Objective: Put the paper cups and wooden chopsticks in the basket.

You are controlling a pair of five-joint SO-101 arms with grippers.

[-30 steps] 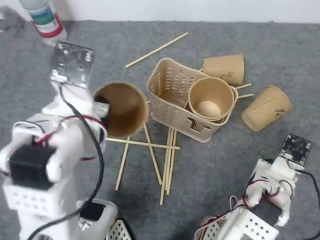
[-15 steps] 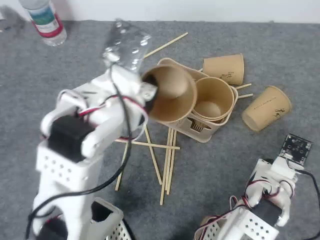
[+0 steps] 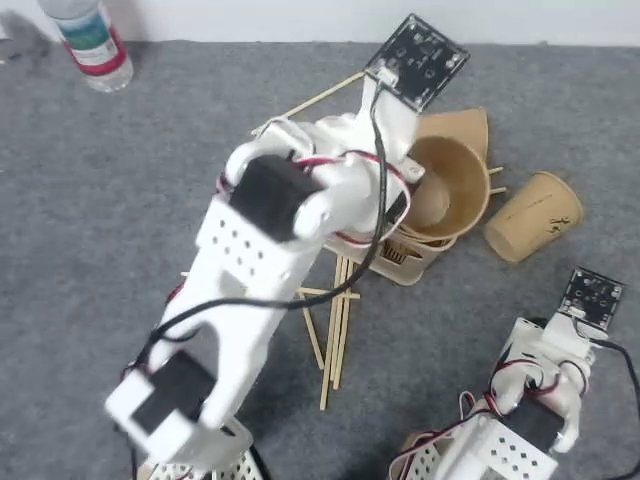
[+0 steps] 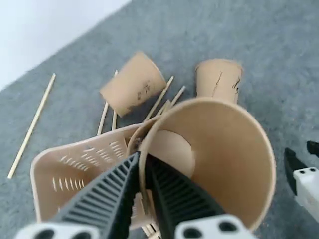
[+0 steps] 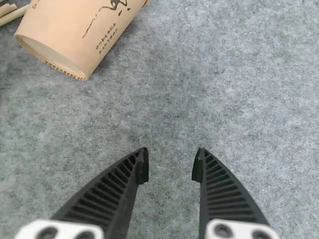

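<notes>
The left end effector (image 4: 141, 162) is clenched on the rim of a paper cup (image 4: 224, 149), held over the right end of the basket (image 4: 75, 164), so the cup-drop step looks nearly done; next it should let go and lift straight up. The right end effector (image 5: 169, 167) hangs open over the desk (image 5: 224, 74), near a fallen cup (image 5: 75, 30). Cups and chopsticks (image 3: 335, 330) crowd the basket's right and near sides, while the left side is roomy.
</notes>
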